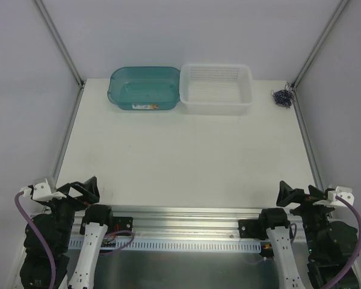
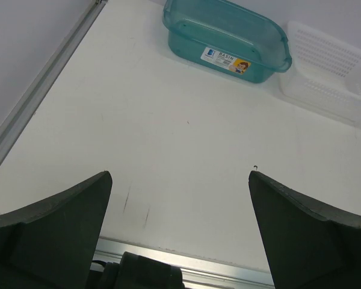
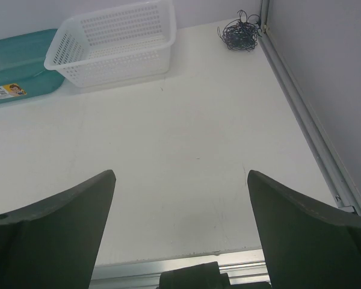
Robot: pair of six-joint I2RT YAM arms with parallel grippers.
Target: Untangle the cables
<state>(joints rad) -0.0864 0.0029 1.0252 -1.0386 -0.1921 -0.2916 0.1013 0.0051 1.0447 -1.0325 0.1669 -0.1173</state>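
**Cables knotted in far right corner; both grippers spread**

The cables (image 3: 239,33) lie in a small, dark, curly knot on the table (image 1: 180,162). They are in the far right corner by the frame post, right of the basket (image 1: 216,106). Only the right wrist view shows their thin loops. The left wrist view misses them but shows a printed label on the basin (image 2: 222,36). The basin is smooth, translucent teal plastic with rounded corners. The basket just beside it is white perforated plastic. The left gripper (image 2: 180,174) and right gripper (image 3: 180,173) sit at the near edge, fingers wide apart, pinching nothing.
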